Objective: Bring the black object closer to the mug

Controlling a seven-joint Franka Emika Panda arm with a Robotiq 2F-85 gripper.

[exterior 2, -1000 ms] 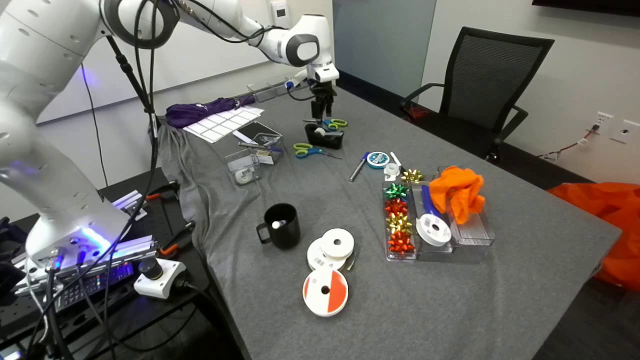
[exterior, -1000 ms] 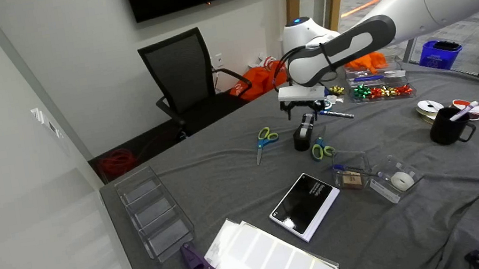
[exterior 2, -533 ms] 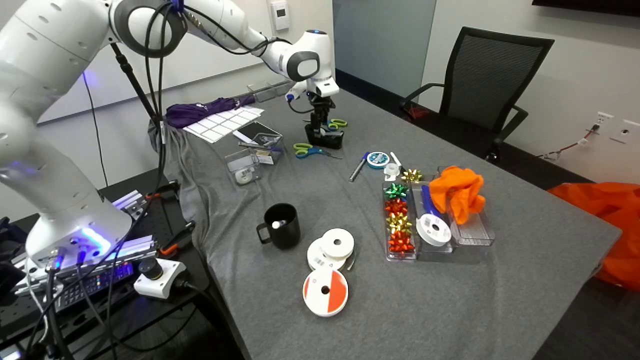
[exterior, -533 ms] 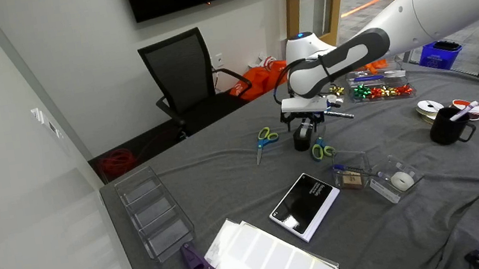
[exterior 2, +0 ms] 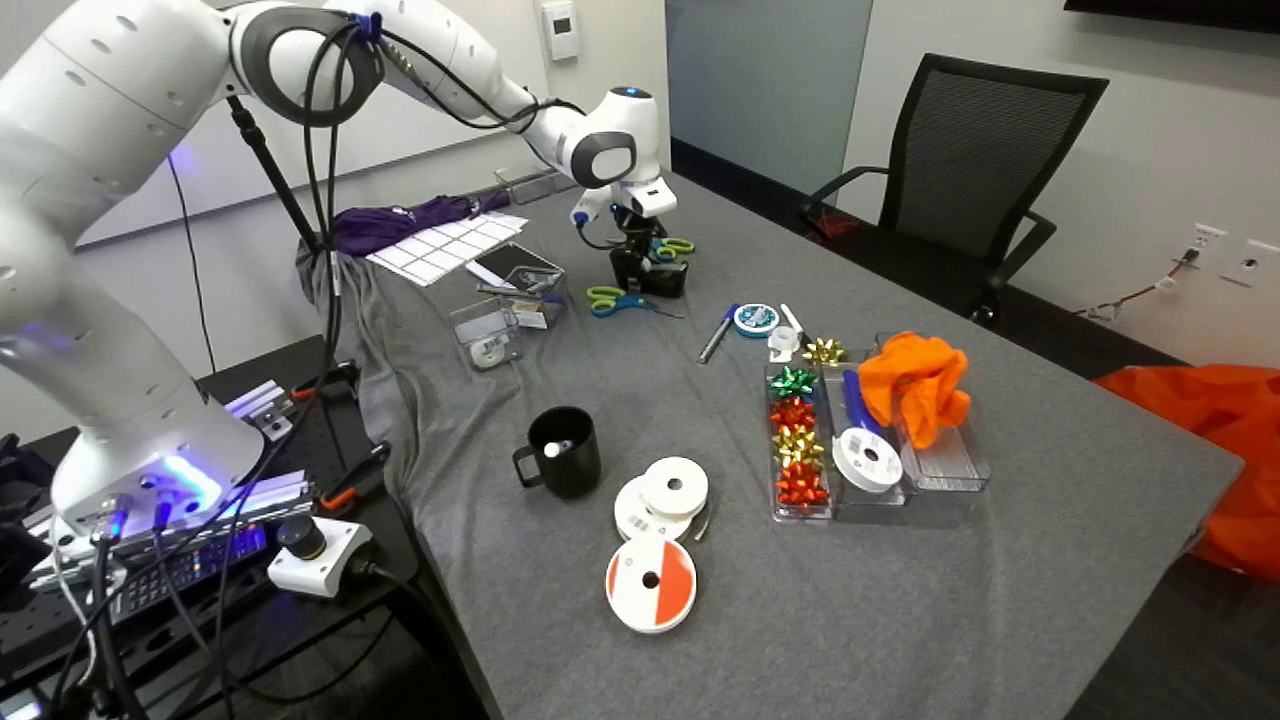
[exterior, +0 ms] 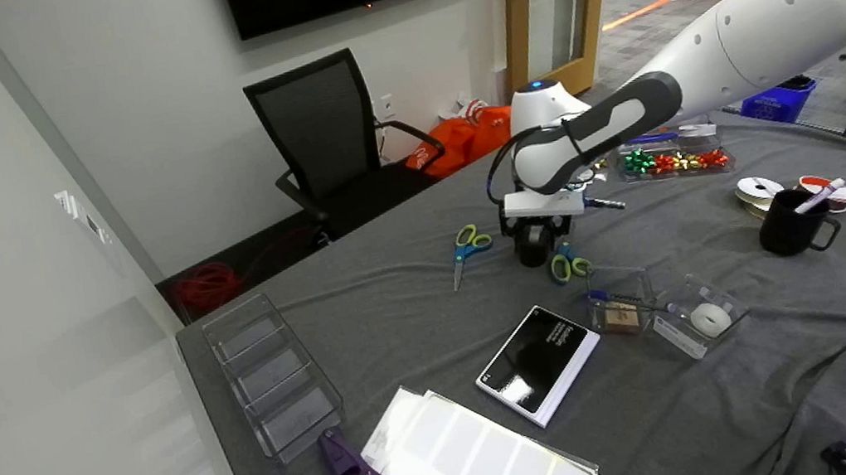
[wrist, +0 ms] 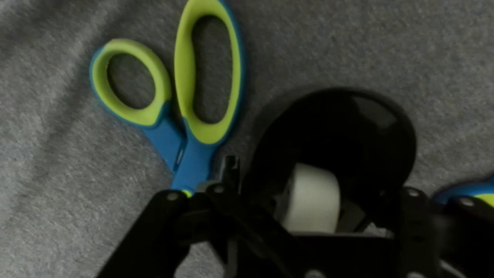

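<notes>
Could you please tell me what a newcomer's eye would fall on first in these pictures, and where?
Probably the big white robot arm, which in both exterior views reaches over the grey tablecloth, its end effector straddling the black tape dispenser. After that, perhaps the bright orange cloth, which in an exterior view lies crumpled on clear plastic trays, near a row of green, red and gold gift bows.

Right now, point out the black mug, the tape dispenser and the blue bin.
Black mug [exterior 2: 574, 473], in an exterior view: outer wall.
Tape dispenser [wrist: 328, 137], wrist view: black body.
Blue bin [exterior: 777, 105], in an exterior view: side.
</notes>
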